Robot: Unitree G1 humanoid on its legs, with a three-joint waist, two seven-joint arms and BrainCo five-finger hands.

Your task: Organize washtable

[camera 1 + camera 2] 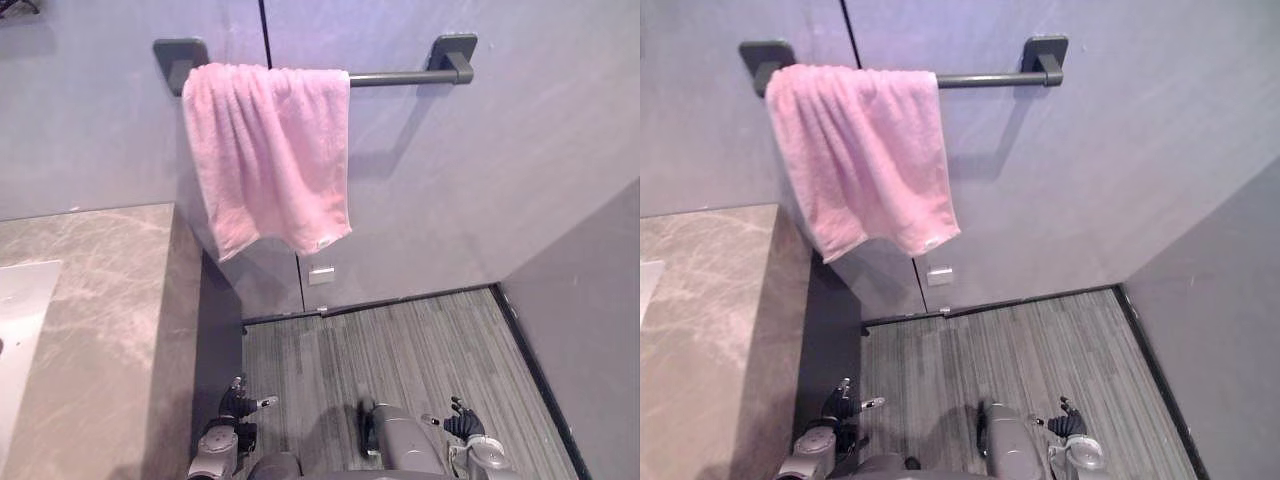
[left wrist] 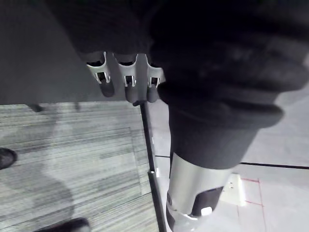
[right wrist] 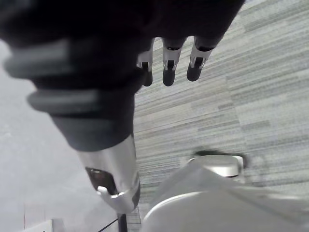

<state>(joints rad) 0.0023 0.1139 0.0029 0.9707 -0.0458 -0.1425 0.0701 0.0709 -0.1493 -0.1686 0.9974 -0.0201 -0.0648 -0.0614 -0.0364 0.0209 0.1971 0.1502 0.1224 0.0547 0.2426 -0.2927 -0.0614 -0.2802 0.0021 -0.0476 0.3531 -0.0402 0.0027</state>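
**Pink towel on the rail, both hands low and open**

The pink towel (image 1: 268, 150) hangs in the upper left of the frame, draped over the left end of a dark rail (image 1: 395, 77) fixed to the grey wall (image 1: 520, 180). It falls in loose folds with its lower edge slanting, and the right part of the rail is bare. Below and left of it, the marbled stone bench (image 1: 110, 300) fills the lower left of the frame, with the edge of a pale basin (image 1: 20, 320) at the far left. A small white plate (image 1: 321, 275) sits on the wall just under the towel's lower corner. At the bottom edge, over the striped grey floor (image 1: 420, 345), the left hand (image 1: 238, 403) hangs beside the bench's dark side and the right hand (image 1: 462, 420) hangs at lower right, each with fingers loose and uncurled, well apart from the towel
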